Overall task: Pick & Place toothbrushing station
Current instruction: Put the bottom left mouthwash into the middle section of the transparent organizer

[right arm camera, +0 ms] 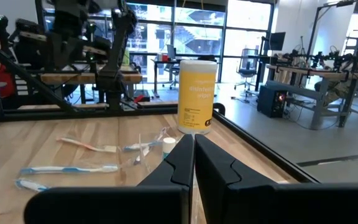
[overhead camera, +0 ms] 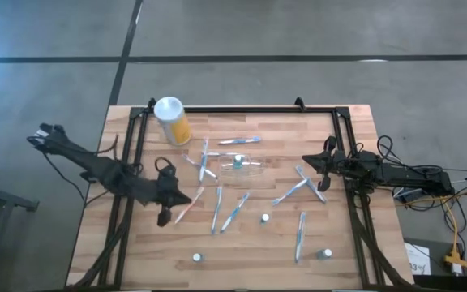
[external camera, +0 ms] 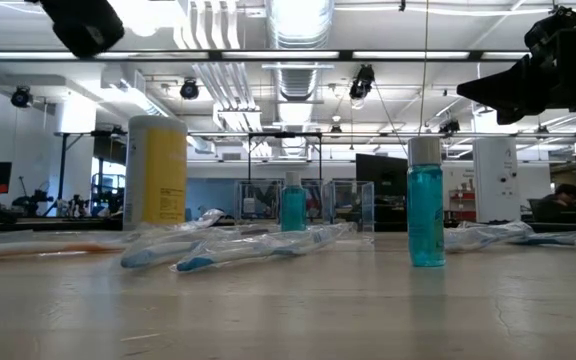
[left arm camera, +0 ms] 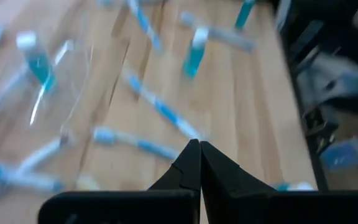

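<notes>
Overhead view, left to right: left gripper, fingers pressed together and empty, lower left of centre; yellow canister at upper left; clear toothbrushing station at centre among scattered toothbrushes; right gripper, closed and empty, right of centre.

My left gripper and right gripper are both matte black. The table, filling the centre of the high view, is pale wood in plank stripes, framed by black rails. At its upper left stands a yellow canister with a white lid. Mid-frame, the toothbrushing station is clear and colourless. Scattered around it lie toothbrushes in blue and white, and small bottles of teal-blue liquid with grey-white caps.
</notes>
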